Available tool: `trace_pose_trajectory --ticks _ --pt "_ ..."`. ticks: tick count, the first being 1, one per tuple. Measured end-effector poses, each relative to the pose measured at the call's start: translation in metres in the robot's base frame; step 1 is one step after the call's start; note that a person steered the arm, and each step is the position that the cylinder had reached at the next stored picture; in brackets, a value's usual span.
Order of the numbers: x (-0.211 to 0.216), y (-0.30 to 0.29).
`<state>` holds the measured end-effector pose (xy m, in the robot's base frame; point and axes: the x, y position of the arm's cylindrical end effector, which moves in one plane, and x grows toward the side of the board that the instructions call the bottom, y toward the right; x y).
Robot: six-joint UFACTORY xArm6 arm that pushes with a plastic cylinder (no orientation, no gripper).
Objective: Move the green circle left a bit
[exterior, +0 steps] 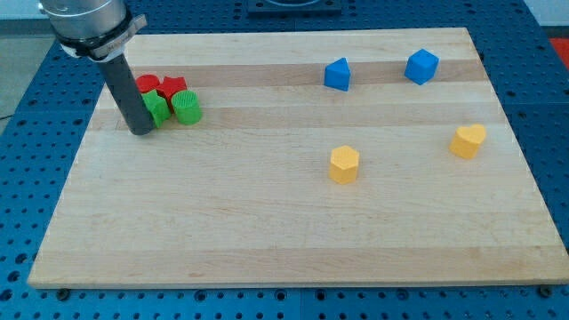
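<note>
In the camera view our tip [140,132] rests on the board [267,222] at the left edge of a small cluster; we have no jaws to spread or press, only a bare rod, and it holds nothing. Touching the tip on its right is a green block [156,108], shape unclear behind the rod. Just beyond that, still to our right, stands the green circle [187,107]. Two red blocks [160,86] sit just above the tip's right. Two blue blocks [337,74] and two yellow blocks [343,164] lie well off to the right. We judge the push not yet set up: we are on the wrong side. Next we must skirt the cluster to the circle's right, then nudge it leftward briefly.
</note>
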<state>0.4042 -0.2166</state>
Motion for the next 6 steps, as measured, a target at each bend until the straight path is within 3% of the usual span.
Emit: trace_pose_trajectory --ticks 2,3,4,5,6 --pt "0.014 0.002" --pt "0.028 0.053" --pt "0.016 0.118" --pt "-0.024 0.146" --pt "-0.044 0.133"
